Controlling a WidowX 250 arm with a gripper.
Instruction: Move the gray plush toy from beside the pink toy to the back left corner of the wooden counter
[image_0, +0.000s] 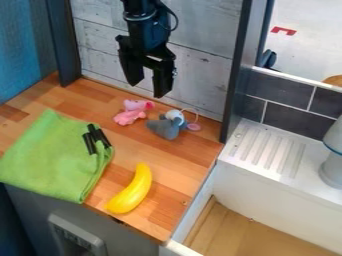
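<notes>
The small pink toy (133, 111) lies on the wooden tabletop (177, 172), near the foot of the whitewashed plank wall (200, 75); it has a rounded body, stubby limbs and a head turned toward the right, where a deeper pink patch shows. Just beside it, on its right, sits the grey toy (164, 127), soft-looking and plump, with a pale blue-and-white part on top, a thin light loop rising behind and a round pink piece at its right side; it is perhaps a mouse or an elephant, though its features are too small to be sure. The black pincer (148, 90) hangs above and behind the two toys, pointing down, released, its two fingers spread apart. In front of the toys lies a glossy yellow banana (133, 191), curved, one end toward the wall and the thicker end toward the front edge. To its left a bright green cloth (50, 157) is spread in loose folds, with two short black sticks (95, 139) on its right part, lying close together. On the right of the tabletop is a white-walled basin (280, 202) with a light wooden bottom; behind it runs a white ribbed ledge (265, 150), and a pale grey rounded object (333, 167) stands at the ledge's right end.
</notes>
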